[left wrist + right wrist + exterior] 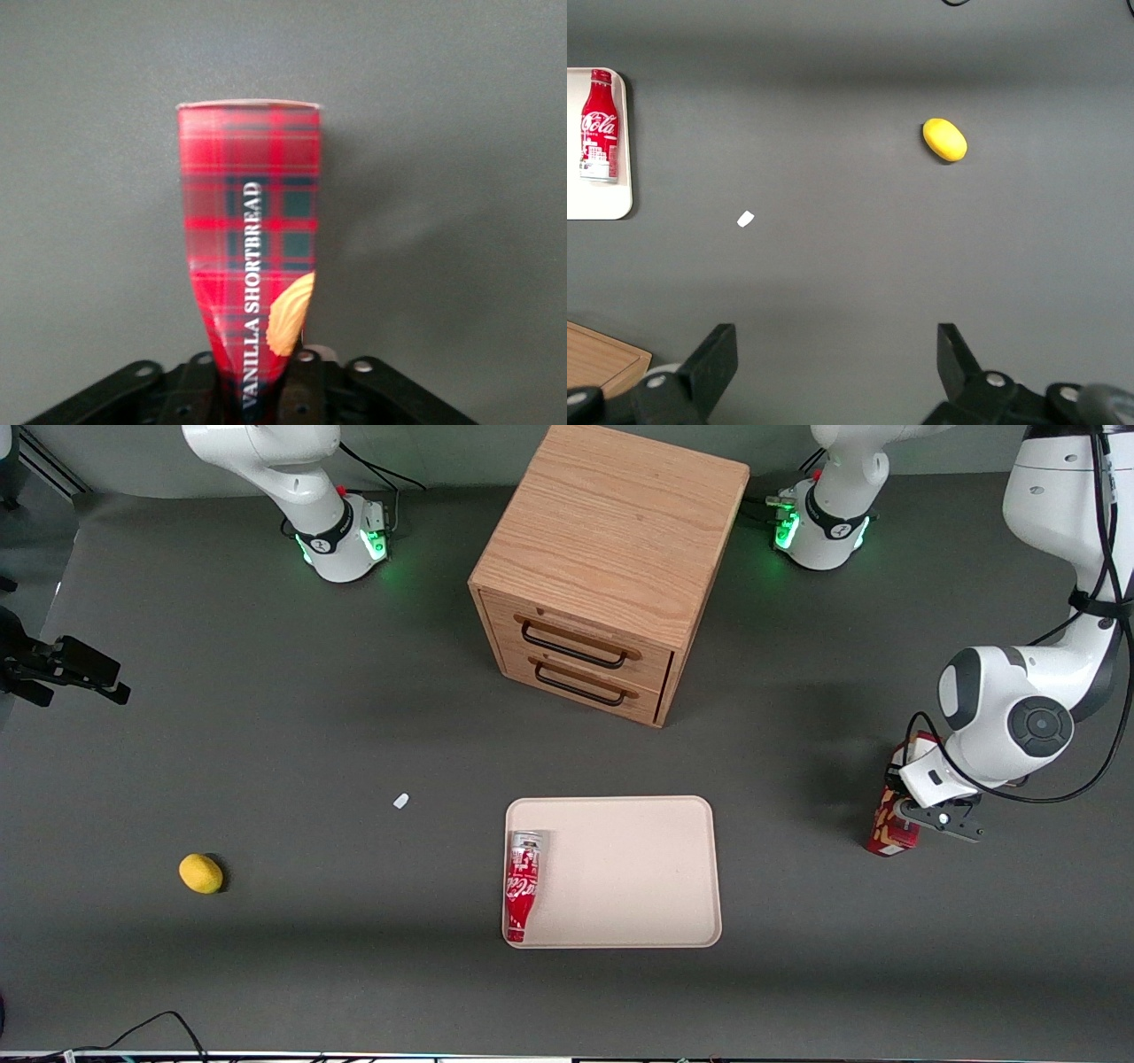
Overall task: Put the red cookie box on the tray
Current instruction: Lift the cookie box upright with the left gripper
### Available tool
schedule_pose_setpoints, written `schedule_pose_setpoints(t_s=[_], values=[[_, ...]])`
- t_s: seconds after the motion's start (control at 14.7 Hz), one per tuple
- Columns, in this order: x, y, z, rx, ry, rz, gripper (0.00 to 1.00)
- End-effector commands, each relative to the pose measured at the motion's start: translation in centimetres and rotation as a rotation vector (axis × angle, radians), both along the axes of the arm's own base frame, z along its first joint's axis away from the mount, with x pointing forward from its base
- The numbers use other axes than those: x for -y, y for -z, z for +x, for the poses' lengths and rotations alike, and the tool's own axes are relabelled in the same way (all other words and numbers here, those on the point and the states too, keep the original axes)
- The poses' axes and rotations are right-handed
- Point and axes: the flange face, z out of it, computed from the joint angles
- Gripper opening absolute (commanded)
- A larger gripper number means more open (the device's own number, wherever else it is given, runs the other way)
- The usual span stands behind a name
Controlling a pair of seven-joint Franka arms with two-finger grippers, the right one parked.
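Front view, hand point(921, 815) at red cookie box point(889, 828), grey table point(266, 735)

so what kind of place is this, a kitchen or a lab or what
Most likely a robotics lab bench, not a kitchen: arms are bolted to a grey table, and props lie spread out, a tray, a wooden drawer cabinet, a lemon. The gripper is shut on the cookie box toward the working arm's end.

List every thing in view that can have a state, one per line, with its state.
Red cookie box: off the tray, between the gripper's fingers, toward the working arm's end of the table.
Gripper: shut on the box.
Tray: holds only the cola bottle.
Cola bottle: lying on its side along the tray's edge.
Drawer cabinet: both drawers shut.
Lemon: resting on the table.
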Motion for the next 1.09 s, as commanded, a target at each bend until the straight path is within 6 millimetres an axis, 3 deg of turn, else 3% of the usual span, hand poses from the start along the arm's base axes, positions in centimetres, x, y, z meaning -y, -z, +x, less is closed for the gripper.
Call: schedule_pose_setpoints(t_s=[0.0, 0.2, 0.34, 0.75, 1.02], values=[[0.3, -0.4, 0.1, 0.004, 0.013, 0.005, 0.00], [0.2, -1.6, 0.5, 0.019, 0.008, 0.009, 0.00], [-0.1, -4.1, 1.3, 0.010, -0.001, 0.021, 0.00], [-0.3, -16.4, 3.7, 0.006, -0.070, 0.036, 0.00], [3.0, -24.8, 5.0, -0.050, -0.185, -0.032, 0.00]])
